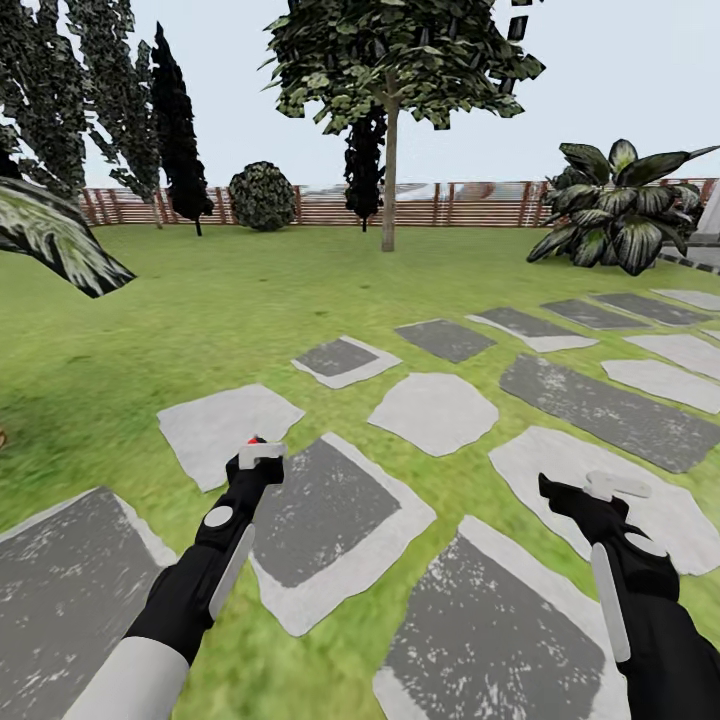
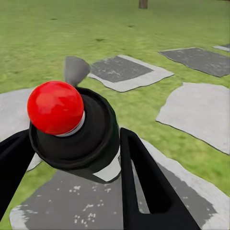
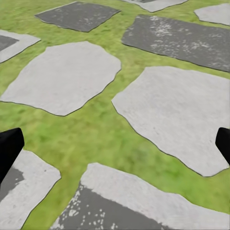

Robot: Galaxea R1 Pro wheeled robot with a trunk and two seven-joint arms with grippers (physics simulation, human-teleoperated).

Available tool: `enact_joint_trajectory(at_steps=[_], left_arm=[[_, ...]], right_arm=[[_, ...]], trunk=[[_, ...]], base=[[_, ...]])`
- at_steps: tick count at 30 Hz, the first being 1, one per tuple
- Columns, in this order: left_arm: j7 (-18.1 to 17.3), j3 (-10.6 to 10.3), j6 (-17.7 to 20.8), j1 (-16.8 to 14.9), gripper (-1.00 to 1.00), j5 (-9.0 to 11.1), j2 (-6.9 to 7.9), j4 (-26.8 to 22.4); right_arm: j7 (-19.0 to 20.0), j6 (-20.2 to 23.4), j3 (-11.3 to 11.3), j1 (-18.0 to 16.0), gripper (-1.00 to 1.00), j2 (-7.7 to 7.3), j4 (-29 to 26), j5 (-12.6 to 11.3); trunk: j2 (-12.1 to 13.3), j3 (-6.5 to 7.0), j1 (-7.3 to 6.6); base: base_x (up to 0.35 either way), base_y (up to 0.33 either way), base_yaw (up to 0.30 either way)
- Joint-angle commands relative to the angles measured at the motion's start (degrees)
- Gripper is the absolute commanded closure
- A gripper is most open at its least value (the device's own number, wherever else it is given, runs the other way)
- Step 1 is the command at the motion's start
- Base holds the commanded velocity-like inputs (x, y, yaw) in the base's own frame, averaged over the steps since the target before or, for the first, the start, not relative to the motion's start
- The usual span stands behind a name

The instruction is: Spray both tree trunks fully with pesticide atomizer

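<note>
My left gripper (image 1: 255, 468) is shut on the pesticide atomizer (image 1: 258, 445), held low over the stepping stones. In the left wrist view the atomizer (image 2: 79, 134) is a dark bottle with a red round cap, a white label and a grey trigger tip, clamped between the two black fingers (image 2: 143, 187). My right gripper (image 1: 592, 497) hangs open and holds nothing; its fingertips (image 3: 9, 146) stand far apart over grass and pale stone. One tree (image 1: 400, 50) with a straight grey-brown trunk (image 1: 389, 180) stands far ahead on the lawn, near the fence. Its trunk base (image 2: 143, 4) also appears in the left wrist view.
Grey and dark stepping stones (image 1: 330, 510) spread under both arms and off to the right. A wooden fence (image 1: 480, 205) closes the back of the lawn. Dark conifers (image 1: 175, 120) and a round bush (image 1: 262, 196) stand at back left, a palm-like plant (image 1: 620, 205) at right.
</note>
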Motion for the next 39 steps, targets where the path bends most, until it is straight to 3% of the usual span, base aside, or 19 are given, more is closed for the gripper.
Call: enact_joint_trajectory(at_steps=[1, 15, 39], left_arm=[[0.01, 0.00, 0.00, 0.00, 1.00, -0.03, 0.00, -0.01], [0.01, 0.00, 0.00, 0.00, 1.00, -0.03, 0.00, -0.01], [0.01, -0.08, 0.00, 0.00, 1.00, -0.03, 0.00, -0.01]], right_arm=[[0.00, 0.00, 0.00, 0.00, -1.00, 0.00, 0.00, 0.00], [0.03, 0.00, -0.04, 0.00, -1.00, -0.01, -0.08, -0.02], [0.00, 0.00, 0.13, 0.00, -1.00, 0.08, -0.10, 0.00]], trunk=[[0.00, 0.00, 0.00], [0.00, 0.06, 0.00], [0.00, 2.08, 0.00]], base=[[0.336, 0.000, 0.000], [0.336, 0.000, -0.001], [0.336, 0.000, -0.069]])
